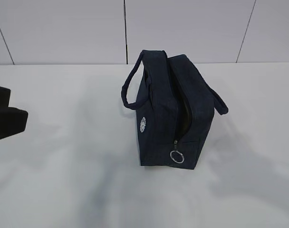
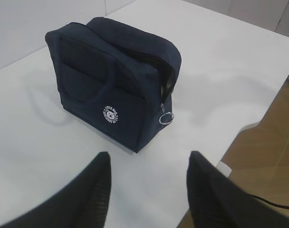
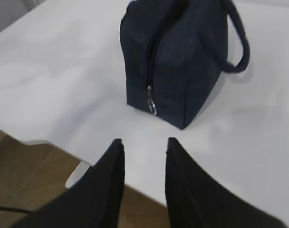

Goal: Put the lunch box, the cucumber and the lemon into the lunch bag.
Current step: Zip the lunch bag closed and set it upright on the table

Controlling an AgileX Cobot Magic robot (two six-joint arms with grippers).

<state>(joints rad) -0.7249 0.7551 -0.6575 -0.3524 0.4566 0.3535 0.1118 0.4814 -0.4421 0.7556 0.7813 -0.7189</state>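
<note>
The dark navy lunch bag (image 1: pixel 156 109) stands upright in the middle of the white table, one loop handle on each side. Its zipper gapes a little down the near end, and the metal ring pull (image 1: pixel 177 156) hangs low. The bag also shows in the left wrist view (image 2: pixel 111 80) and the right wrist view (image 3: pixel 182 61). My left gripper (image 2: pixel 149 159) is open and empty, over the table short of the bag; it shows at the left edge of the exterior view (image 1: pixel 14 107). My right gripper (image 3: pixel 143 142) is open and empty near the table's front edge. The lunch box, cucumber and lemon are out of view.
The white table (image 1: pixel 63 180) ends at a front edge (image 3: pixel 59 147) with brown floor (image 2: pixel 268 156) below. A white panelled wall (image 1: pixel 63 28) stands behind the table.
</note>
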